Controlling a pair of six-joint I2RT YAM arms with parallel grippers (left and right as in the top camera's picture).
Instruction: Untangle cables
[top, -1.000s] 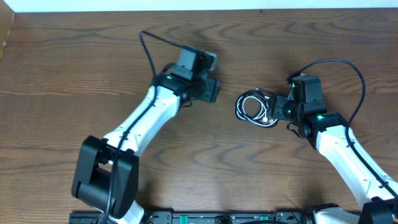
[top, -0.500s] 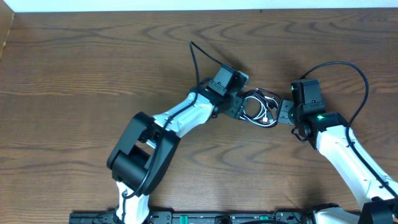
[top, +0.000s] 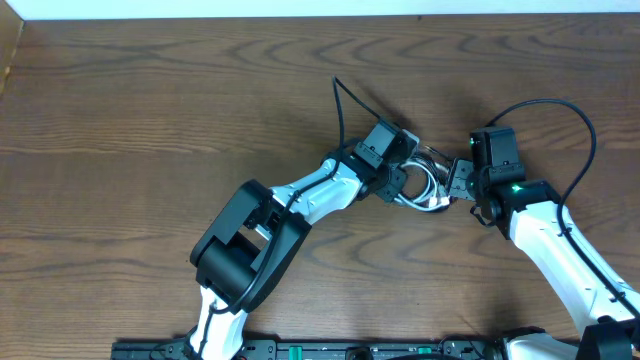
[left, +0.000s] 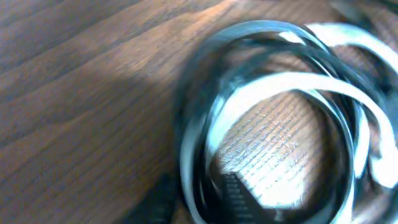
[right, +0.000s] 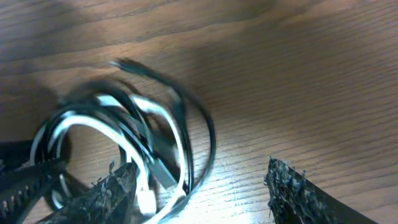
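Note:
The black cable (top: 431, 156) and the white cable (top: 434, 198) lie coiled together in one small bundle on the wooden table (top: 150, 120). My left gripper (top: 401, 181) is down on the bundle's left side. In the blurred left wrist view its two dark fingers (left: 196, 198) stand apart, with the left edge of the black cable (left: 198, 99) and white cable (left: 292, 81) loops between them. My right gripper (top: 456, 184) is open at the bundle's right side. In the right wrist view its fingers (right: 205, 199) straddle the black loop (right: 209, 134) and the white cable (right: 140, 158).
The thick black wires of the arms arch above each wrist, the left one (top: 345, 100) and the right one (top: 560, 105). The table's far edge meets a white wall (top: 320, 8). The two grippers are a few centimetres apart.
My left arm has swung right across the table and come down on the bundle's left side. The bundle looks squeezed narrower. My right gripper has barely moved.

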